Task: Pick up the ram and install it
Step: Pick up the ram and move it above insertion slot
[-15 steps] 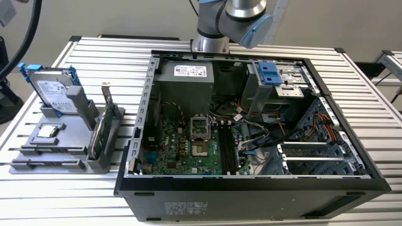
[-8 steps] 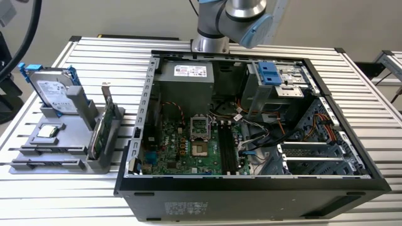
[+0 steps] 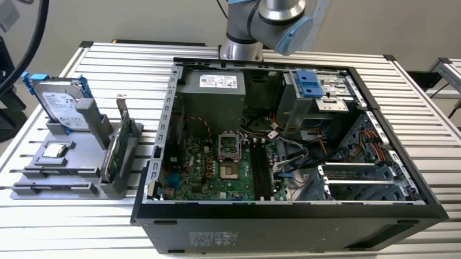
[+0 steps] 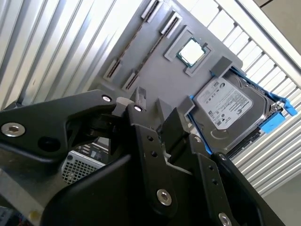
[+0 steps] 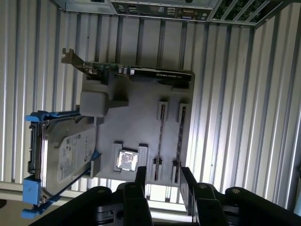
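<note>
The gripper point(image 5: 162, 178) hangs above the grey holder point(image 5: 131, 122), its fingers point(image 5: 140, 181) a moderate gap apart and nothing between them. Just beyond the fingertips, the ram point(image 5: 160, 136) stands on edge in one of the holder's two long slots as a thin dark line. A second, similar strip point(image 5: 180, 136) sits in the slot beside it, and open air lies above both.

The holder sits near the slatted tabletop's point(image 5: 225, 94) edge at the exterior view's left. A narrow band of bare slats separates it from the open computer case point(image 3: 288, 216). Beside the slots lie a processor chip point(image 5: 126, 160), a blue-railed hard drive point(image 5: 66, 150) leaning upright and a green card point(image 5: 141, 71) on edge.

The drive has a white printed label, the card's dark edge has small print, and the case's power supply has a white sticker point(image 3: 217, 81). The motherboard's black slots point(image 3: 258, 170) lie inside the case.
</note>
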You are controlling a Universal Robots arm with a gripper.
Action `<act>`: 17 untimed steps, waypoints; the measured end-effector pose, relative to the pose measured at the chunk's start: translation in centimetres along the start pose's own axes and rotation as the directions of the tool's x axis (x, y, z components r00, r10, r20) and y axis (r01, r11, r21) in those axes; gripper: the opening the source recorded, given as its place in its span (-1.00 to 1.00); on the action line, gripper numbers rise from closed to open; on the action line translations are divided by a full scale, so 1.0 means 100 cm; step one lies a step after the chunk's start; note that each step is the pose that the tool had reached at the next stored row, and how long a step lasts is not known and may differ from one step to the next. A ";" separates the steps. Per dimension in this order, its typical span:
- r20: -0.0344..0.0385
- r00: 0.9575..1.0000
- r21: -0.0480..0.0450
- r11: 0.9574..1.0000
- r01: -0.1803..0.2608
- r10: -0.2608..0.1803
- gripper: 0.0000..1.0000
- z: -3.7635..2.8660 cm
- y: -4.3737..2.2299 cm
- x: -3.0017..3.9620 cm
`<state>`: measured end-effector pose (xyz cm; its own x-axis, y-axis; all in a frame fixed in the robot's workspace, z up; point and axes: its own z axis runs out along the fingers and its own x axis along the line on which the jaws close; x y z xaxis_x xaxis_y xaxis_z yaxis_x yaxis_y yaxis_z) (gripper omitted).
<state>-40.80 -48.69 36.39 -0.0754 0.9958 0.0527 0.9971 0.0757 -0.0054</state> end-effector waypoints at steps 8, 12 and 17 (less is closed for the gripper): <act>0.000 1.000 0.000 1.000 0.000 0.000 1.00 0.0025 -0.0001 -0.0031; 0.000 1.000 0.000 1.000 0.000 0.000 1.00 0.0036 -0.0002 -0.0046; 0.000 1.000 0.000 1.000 0.000 0.000 1.00 0.0048 -0.0003 -0.0057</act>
<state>-40.79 -49.24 35.88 -0.0754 0.9958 0.0528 0.9971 0.0758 -0.0052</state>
